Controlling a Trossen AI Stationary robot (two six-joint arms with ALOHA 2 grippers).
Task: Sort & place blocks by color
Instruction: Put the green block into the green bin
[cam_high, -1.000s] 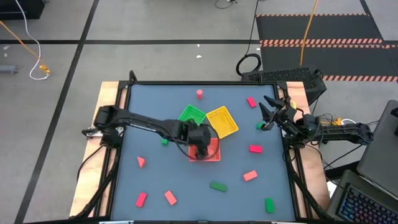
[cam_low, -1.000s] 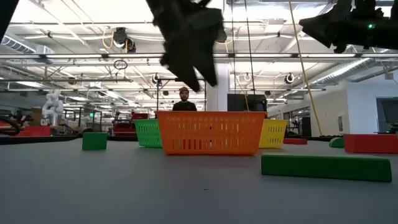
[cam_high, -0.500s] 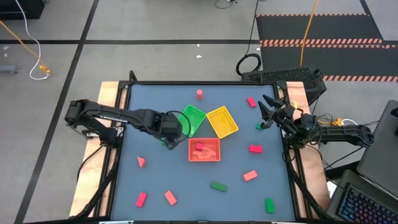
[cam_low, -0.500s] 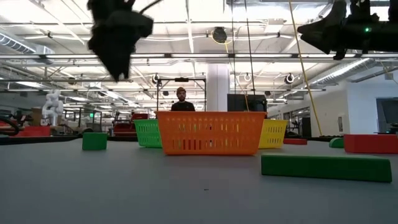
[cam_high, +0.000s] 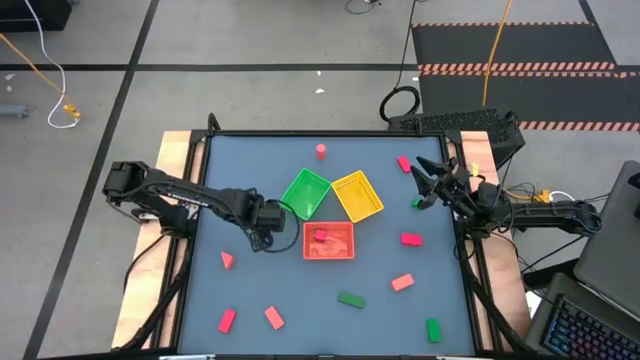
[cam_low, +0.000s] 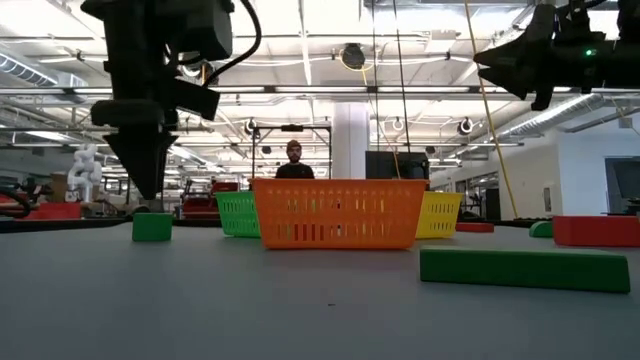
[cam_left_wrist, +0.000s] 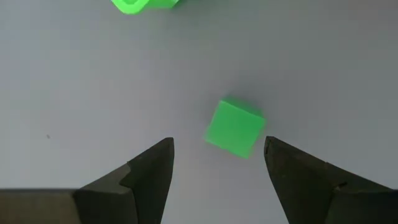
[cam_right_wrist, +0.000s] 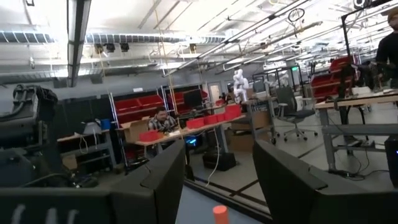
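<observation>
One claw, left (cam_left_wrist: 217, 163), now gaping over green cube (cam_left_wrist: 234, 128); right claw (cam_high: 425, 178) parted, unmoved.

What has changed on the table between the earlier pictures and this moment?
The left gripper moved away from above the red tray, toward the left side, and now hangs open over the small green block, not touching it. The right gripper, the other blocks and the three trays stayed in place.
</observation>
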